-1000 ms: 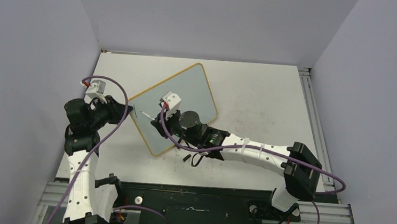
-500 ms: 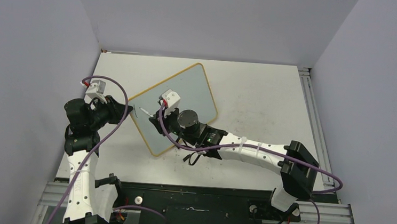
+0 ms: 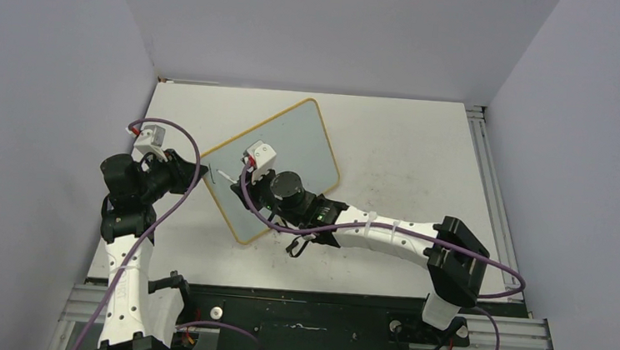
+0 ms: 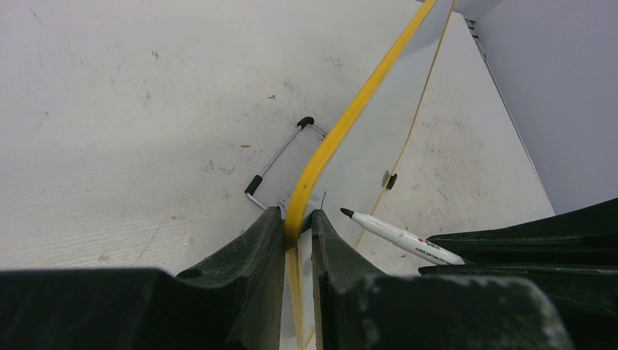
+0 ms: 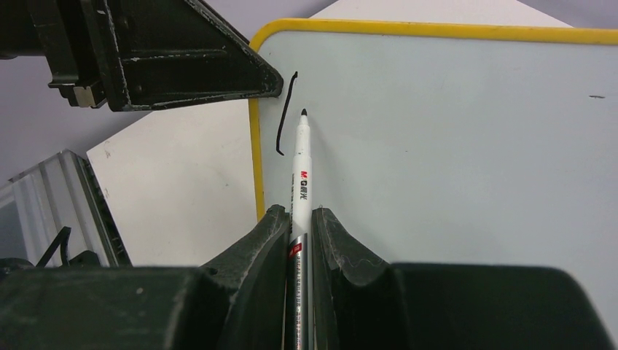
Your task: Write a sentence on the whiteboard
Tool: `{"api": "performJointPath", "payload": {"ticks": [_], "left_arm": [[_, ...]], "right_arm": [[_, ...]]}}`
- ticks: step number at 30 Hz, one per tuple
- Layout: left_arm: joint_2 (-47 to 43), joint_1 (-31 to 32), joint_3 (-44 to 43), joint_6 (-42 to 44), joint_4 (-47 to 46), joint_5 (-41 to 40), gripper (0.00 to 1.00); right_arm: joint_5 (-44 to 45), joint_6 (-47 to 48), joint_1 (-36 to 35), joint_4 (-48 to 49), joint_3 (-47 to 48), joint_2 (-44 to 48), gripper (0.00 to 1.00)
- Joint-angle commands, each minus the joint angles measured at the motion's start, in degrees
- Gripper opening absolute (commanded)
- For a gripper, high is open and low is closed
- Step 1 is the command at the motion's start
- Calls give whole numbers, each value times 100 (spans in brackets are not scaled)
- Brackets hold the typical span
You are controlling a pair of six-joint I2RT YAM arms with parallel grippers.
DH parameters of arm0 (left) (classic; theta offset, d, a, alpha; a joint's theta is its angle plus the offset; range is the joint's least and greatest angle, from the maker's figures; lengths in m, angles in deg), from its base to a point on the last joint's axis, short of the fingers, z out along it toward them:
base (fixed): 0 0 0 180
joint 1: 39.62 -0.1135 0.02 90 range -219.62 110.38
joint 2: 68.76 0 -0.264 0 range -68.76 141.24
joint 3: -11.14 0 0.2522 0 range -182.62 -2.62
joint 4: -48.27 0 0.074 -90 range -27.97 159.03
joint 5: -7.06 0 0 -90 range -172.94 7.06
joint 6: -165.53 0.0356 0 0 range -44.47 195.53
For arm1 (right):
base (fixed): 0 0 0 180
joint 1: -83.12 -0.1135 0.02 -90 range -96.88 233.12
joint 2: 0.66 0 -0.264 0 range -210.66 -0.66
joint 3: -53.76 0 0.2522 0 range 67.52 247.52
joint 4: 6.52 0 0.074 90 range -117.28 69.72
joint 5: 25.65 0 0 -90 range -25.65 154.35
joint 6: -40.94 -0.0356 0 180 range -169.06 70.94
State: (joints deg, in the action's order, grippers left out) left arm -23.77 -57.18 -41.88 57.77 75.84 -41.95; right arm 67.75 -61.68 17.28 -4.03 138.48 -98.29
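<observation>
Two grippers, one pale grey yellow-rimmed whiteboard [image 5: 452,146].
Left gripper [image 4: 297,219] pinches its rim; right gripper [image 5: 297,219] clamps a white black-tipped marker [image 5: 301,175] beside a black stroke [image 5: 286,113].

The right arm [image 3: 385,235] has slid to the left over the last second. Its black elbow [image 3: 452,266] now sits further from the right edge of the counter [image 3: 409,149] than it did, and the white forearm has followed it. The white camera block [image 3: 260,153] on the wrist has crept a little left across the whiteboard [image 3: 297,136]. The right claw [image 5: 299,216] has gone with it, carrying the marker [image 5: 300,175] a touch closer to the board's left rim. The tip's own shift is slight, barely readable from above.
</observation>
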Motion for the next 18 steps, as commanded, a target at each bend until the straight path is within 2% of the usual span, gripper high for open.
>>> {"api": "performJointPath", "payload": {"ticks": [1,18], "left_arm": [[-35,32,-222,124,-11,-105,0],[-50,42,-235,141,-7,-111,0]], "right_arm": [[147,-3,-18,241,318,-74,5],[42,-12,-25,165,298,-205,5]]}}
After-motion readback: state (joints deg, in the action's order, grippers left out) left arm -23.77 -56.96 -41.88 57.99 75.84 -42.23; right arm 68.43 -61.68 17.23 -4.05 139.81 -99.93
